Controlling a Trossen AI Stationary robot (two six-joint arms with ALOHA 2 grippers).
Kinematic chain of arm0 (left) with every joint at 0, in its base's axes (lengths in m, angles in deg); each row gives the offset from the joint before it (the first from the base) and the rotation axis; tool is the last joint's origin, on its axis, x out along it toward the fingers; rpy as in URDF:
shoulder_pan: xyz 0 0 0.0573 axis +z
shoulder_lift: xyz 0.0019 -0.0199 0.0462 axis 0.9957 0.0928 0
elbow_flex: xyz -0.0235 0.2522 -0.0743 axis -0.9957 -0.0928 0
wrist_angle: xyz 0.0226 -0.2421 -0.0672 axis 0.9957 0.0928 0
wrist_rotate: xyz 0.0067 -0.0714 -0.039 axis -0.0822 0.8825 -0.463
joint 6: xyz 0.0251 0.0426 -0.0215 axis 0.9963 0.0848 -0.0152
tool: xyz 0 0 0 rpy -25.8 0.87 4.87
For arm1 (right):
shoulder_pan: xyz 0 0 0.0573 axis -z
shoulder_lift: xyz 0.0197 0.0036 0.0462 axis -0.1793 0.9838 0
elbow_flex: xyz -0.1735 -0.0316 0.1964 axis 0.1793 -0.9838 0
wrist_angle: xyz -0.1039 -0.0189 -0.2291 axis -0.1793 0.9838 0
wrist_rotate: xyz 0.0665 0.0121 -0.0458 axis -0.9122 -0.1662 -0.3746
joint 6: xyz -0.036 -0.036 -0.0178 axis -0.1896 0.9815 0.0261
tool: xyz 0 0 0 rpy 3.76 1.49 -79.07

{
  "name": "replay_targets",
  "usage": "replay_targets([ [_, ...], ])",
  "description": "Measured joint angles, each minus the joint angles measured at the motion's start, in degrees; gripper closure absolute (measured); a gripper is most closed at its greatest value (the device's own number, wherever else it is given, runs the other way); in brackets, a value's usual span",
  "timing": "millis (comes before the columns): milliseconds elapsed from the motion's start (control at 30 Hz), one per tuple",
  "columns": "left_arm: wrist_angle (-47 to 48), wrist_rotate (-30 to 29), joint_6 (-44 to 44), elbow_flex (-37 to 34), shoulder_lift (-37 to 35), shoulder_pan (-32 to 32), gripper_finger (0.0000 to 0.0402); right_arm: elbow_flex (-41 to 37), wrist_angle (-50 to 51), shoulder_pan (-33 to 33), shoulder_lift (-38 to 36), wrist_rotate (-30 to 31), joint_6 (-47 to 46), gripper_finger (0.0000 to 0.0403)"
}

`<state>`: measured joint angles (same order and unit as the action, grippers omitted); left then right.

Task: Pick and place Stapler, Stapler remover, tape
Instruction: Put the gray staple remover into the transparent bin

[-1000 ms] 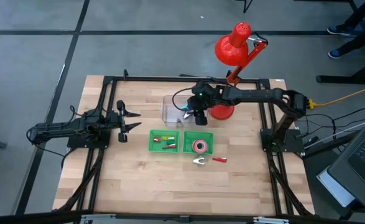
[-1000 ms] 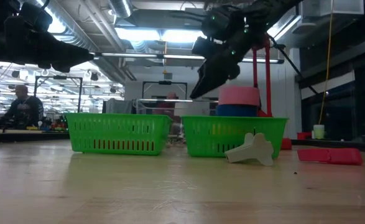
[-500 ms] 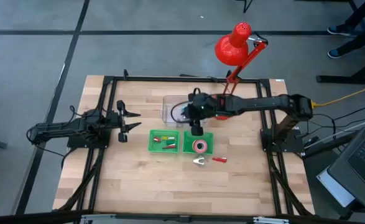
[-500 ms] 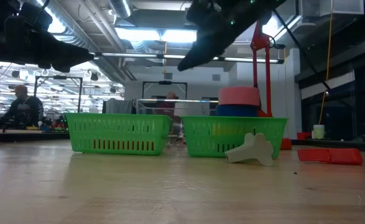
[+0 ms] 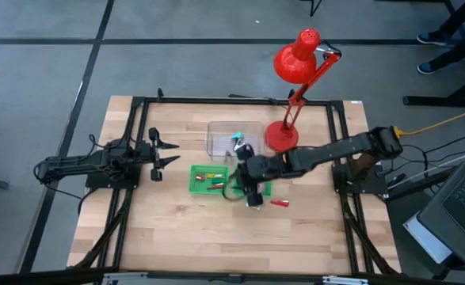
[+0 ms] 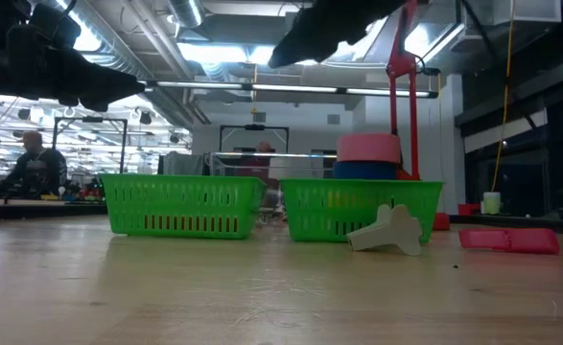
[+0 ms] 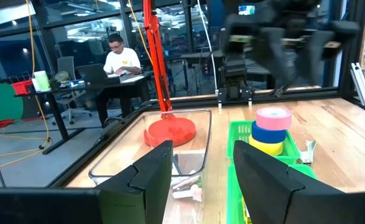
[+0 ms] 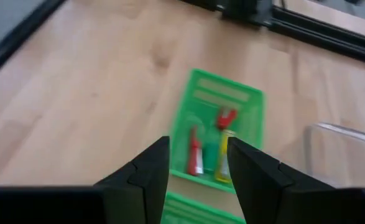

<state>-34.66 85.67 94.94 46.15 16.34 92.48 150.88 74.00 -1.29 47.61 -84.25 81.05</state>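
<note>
A stack of tape rolls, pink [image 6: 367,147] on blue [image 6: 367,170] with yellow [image 7: 267,146] below, stands in the right green basket [image 6: 363,211]. The white stapler remover [image 6: 388,230] and the red stapler [image 6: 508,240] lie on the table near that basket. The stapler also shows in the high view [image 5: 280,203]. My right gripper [image 5: 252,195] is open and empty, above the right basket's near side and the stapler remover. In its wrist view [image 8: 198,146] it looks at the left green basket [image 8: 222,99]. My left gripper [image 5: 165,154] waits open at the table's left.
The left green basket [image 5: 208,179] holds small red and yellow items. A clear container [image 5: 234,136] with small items stands behind the baskets. A red desk lamp [image 5: 281,136] stands at the far right. Bare wood lies toward the near edge. People sit in the room beyond.
My right gripper has swung from over the clear container toward the table's near edge, passing over the right green basket to above the stapler remover. It stays open and empty. Nothing on the table has moved.
</note>
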Motion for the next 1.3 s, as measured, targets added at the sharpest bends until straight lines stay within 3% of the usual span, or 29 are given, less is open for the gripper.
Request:
replay_targets([
  [200, 0.0, 0.0, 0.0, 0.0, 0.0, 0.0, 0.0233, 0.0, 0.2, -7.0, 1.9, 2.9, -1.3, 0.0240],
  [467, 0.0, 0.0, 0.0, 0.0, 0.0, 0.0, 0.0233, 0.0, 2.1, -12.2, 4.4, 3.1, -10.8, 0.0240],
  [667, 0.0, 0.0, 0.0, 0.0, 0.0, 0.0, 0.0233, 0.0, 6.0, -13.6, 5.3, 3.8, -21.0, 0.0240],
  [867, 0.0, 0.0, 0.0, 0.0, 0.0, 0.0, 0.0233, -0.3, 15.7, -15.3, 6.5, 3.9, -22.4, 0.0240],
  [1300, 0.3, 0.0, 0.0, 0.0, 0.4, 0.0, 0.0233, -5.3, 15.2, -15.8, 7.2, 9.8, -30.1, 0.0240],
])
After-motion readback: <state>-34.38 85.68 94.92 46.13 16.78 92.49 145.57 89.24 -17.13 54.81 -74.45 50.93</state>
